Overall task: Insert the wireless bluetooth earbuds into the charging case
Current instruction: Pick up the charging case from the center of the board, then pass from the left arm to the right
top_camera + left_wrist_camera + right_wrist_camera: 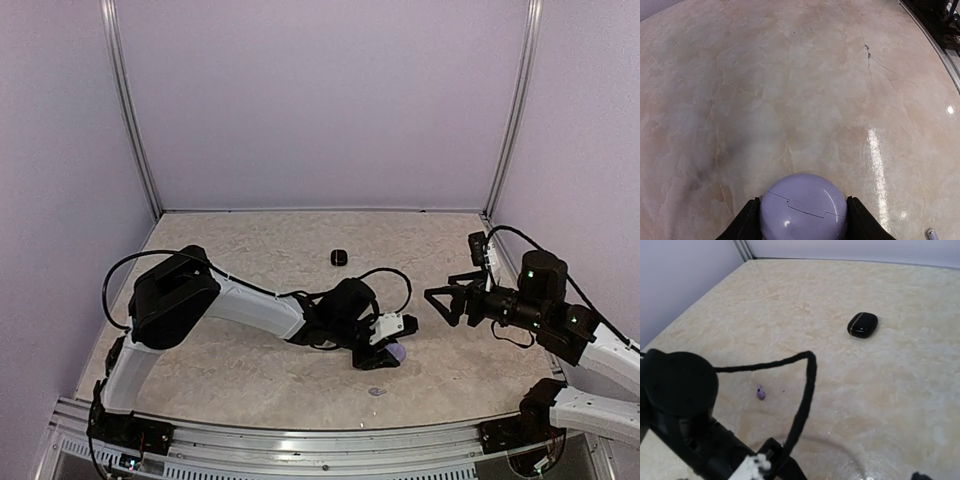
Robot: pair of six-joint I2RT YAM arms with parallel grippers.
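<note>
My left gripper [388,352] is shut on a closed, round lavender charging case [804,207], held low on the table; its black fingers [747,222] press both sides. One lavender earbud [760,392] lies on the table beyond the left arm's cable. A tiny pale bud [376,391] lies near the front, also at the bottom right of the left wrist view [931,233]. A closed glossy black case [340,257] sits at centre back, also in the right wrist view [862,324]. My right gripper [438,303] is open and empty, right of the left gripper. No black earbuds show.
The left arm's black cable [805,390] loops above the table between the two grippers. The left arm's body [680,390] fills the lower left of the right wrist view. Lavender walls [320,100] enclose the table, and a metal rail [300,440] runs along the front.
</note>
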